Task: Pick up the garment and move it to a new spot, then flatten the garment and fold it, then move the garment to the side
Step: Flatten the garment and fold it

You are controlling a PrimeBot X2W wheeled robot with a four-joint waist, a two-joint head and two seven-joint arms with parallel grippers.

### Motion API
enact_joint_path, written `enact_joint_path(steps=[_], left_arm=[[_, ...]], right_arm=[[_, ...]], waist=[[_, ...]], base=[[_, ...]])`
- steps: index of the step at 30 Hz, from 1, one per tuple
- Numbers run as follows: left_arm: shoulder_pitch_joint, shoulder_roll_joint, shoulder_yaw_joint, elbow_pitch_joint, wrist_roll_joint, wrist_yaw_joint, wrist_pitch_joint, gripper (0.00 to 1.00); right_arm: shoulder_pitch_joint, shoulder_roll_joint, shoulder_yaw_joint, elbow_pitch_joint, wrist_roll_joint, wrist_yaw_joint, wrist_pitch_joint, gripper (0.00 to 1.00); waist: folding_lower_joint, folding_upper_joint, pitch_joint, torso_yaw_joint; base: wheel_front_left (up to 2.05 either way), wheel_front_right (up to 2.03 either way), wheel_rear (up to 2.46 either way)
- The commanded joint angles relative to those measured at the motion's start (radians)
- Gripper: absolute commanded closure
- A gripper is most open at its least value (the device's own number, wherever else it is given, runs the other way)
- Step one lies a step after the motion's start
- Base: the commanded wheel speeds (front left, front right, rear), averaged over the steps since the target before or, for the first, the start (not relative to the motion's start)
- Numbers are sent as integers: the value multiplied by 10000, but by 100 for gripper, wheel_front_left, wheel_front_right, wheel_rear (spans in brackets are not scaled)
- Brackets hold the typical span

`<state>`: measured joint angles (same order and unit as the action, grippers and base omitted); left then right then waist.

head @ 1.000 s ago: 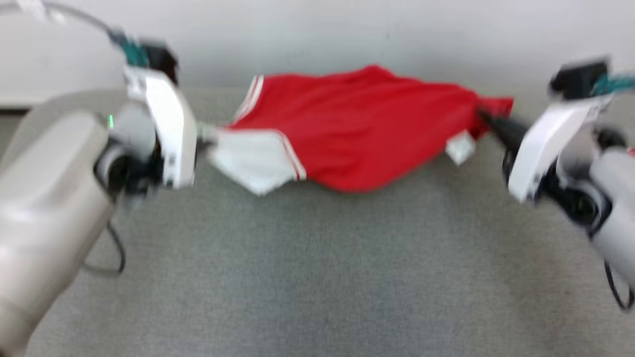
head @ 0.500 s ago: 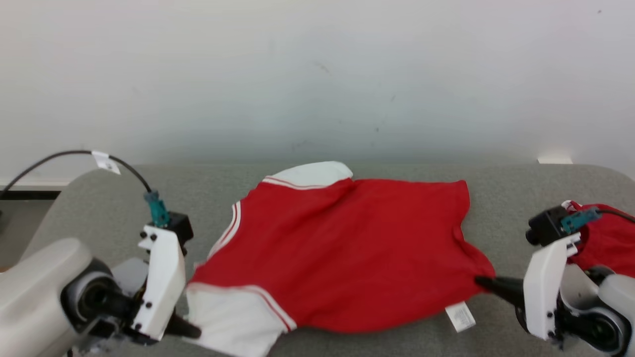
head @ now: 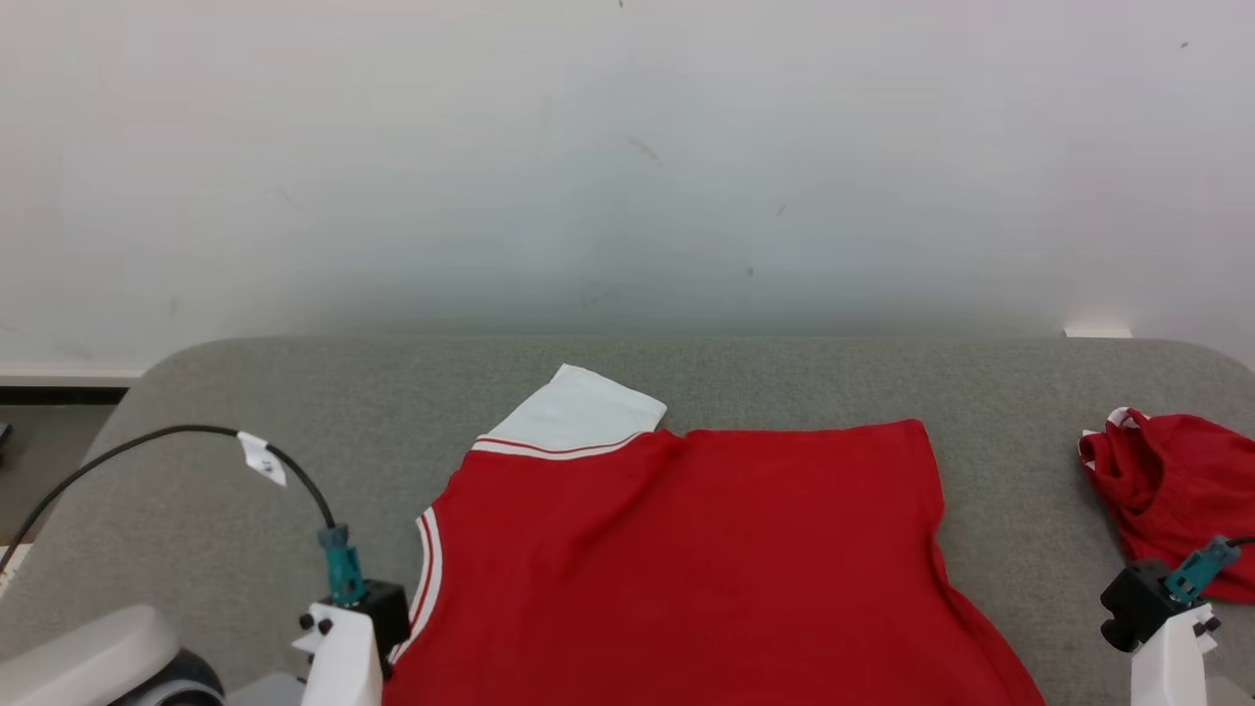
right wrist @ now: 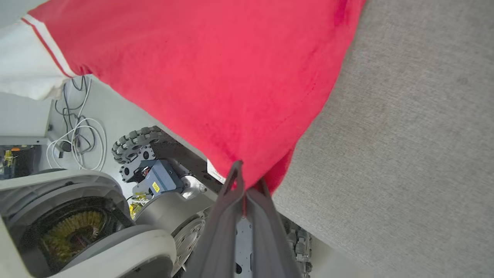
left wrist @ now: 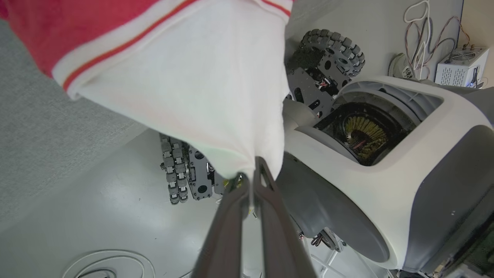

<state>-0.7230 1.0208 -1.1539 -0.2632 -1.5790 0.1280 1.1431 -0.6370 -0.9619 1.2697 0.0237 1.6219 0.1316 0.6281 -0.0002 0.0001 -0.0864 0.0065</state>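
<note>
The garment (head: 686,549) is a red shirt with white sleeves, spread over the grey table (head: 294,392), its near part running off the bottom of the head view. In the left wrist view my left gripper (left wrist: 251,173) is shut on the tip of the white sleeve (left wrist: 193,85), held past the table's edge above my own base. In the right wrist view my right gripper (right wrist: 247,179) is shut on a red corner of the garment (right wrist: 216,69), also over the table's near edge. The far white sleeve (head: 578,412) lies flat on the table.
A second red garment (head: 1177,490) lies crumpled at the table's right edge. A pale wall stands behind the table. Below the grippers are my wheeled base (left wrist: 332,54), loose cables (right wrist: 77,143) and a white box (left wrist: 459,65) on the floor.
The head camera has tilted up, so the table sits lower in view. Both grippers have pulled the garment toward the near edge and it now lies flatter and more spread out.
</note>
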Motion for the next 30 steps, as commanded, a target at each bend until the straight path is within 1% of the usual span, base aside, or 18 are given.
enact_joint_path(steps=[1,4,7,11,16,20,25,26,27,30], left_arm=[[262,124,15,-199,-104,136,-92,100],[315,217,79,-356,-182,260,-151,100],[214,201,197,-246,-219,292,-269,100],[-182,-40,441,331,-107,254,-395,100],[-730,-584,775,1644,-19,167,-573,100],[-1080,-984,682,2778,359,99,-470,100],[-1453,-1363,576,3961,744,-30,-407,100],[-1489,-1438,577,4141,770,-55,-430,100],[-1489,-1438,577,4141,770,-55,-430,100],[-1591,-1585,622,4642,815,-146,-521,100]], right_arm=[[179,-243,15,-298,71,-22,99,100],[93,-469,13,-700,107,-22,223,100],[-142,-427,-112,-745,180,-22,120,100],[-430,-187,-206,-359,487,-22,265,100],[-832,374,-434,657,1558,-22,470,100],[-1197,982,-518,1863,2343,-22,568,100],[-1667,1706,-420,3428,2848,-22,620,100],[-1730,1839,-401,3663,2928,-22,621,100],[-1730,1839,-401,3663,2928,-22,621,100],[-1958,2204,-387,4230,3093,-22,593,100]], waist=[[2,-1,28,-56],[2,-1,116,-162],[2,-1,257,-292],[2,-1,474,-413],[2,-1,740,-612],[2,-1,895,-778],[2,-1,1110,-943],[2,-1,1130,-957],[2,-1,1130,-957],[2,-1,1212,-1000]], base=[[0,0,0],[0,0,0],[0,0,0],[0,0,0],[0,0,0],[0,0,0],[0,0,0],[0,0,0],[0,0,0],[0,0,0]])
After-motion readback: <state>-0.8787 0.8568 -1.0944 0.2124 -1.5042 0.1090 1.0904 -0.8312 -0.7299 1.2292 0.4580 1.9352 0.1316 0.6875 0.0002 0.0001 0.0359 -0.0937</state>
